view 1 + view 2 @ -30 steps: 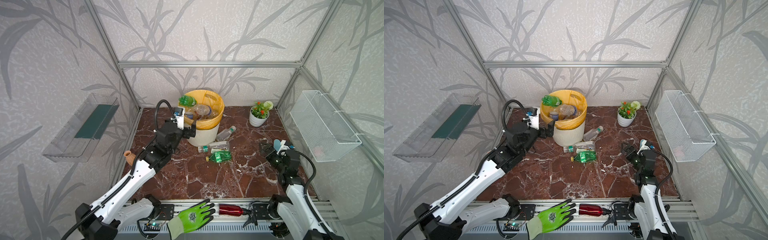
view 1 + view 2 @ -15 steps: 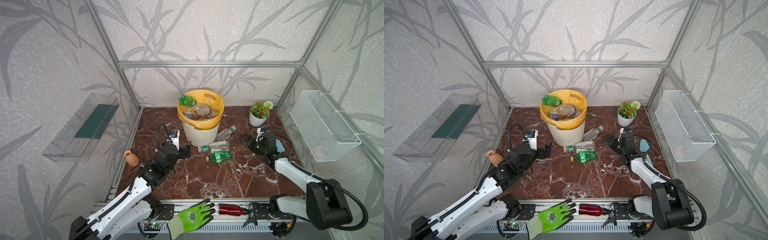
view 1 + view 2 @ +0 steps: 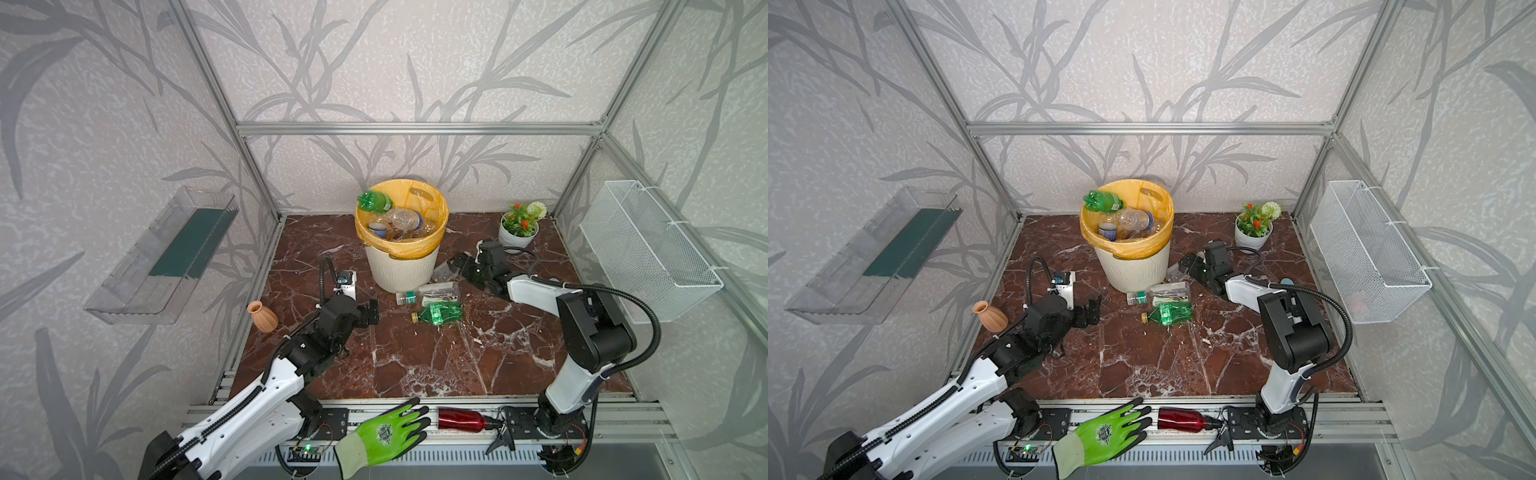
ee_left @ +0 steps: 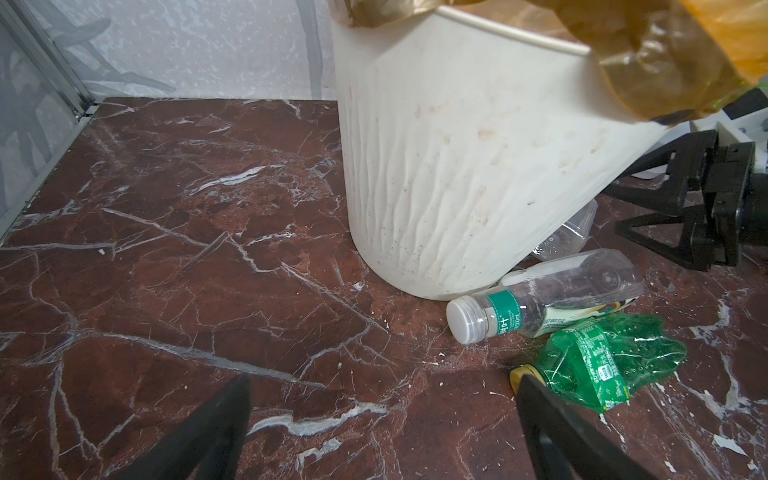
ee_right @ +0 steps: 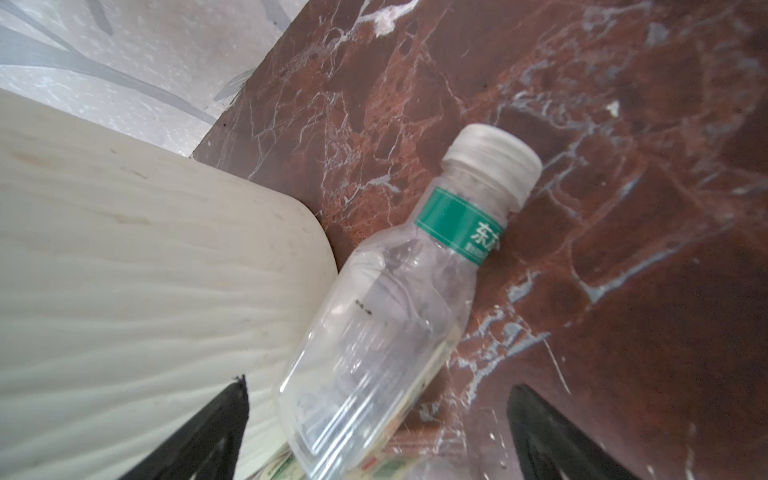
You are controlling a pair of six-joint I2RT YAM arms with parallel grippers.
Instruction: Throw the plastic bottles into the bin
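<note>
Approach angle is what matters here. I have the right pincer (image 3: pixel 459 266) down at the foot of the bin (image 3: pixel 409 272), jaws wide and empty. The clear bottle (image 5: pixel 374 324) with the green neck band lies on its side straight ahead of it, cap pointing away. In the right wrist view its base sits between the two fingers (image 5: pixel 208 436), just at their tips, and as far as I can judge it is not yet enclosed.

Its body rests against the bin wall, so the bin-side finger has almost no gap to enter. I would come in low along the marble floor (image 3: pixel 415 357) and nudge the bottle off the wall if need be. Then I would close across the broad body rather than the neck — thin plastic, so it will likely buckle and could squirt out under a hard pinch.

The bin looks heaped, with a green bottle (image 3: pixel 374 200) perched on its rim, so the drop should go toward the middle. The left pincer (image 4: pixel 382 395), also wide and empty, hovers well above the table — off to the left of the crushed green bottle (image 4: pixel 602 361).
</note>
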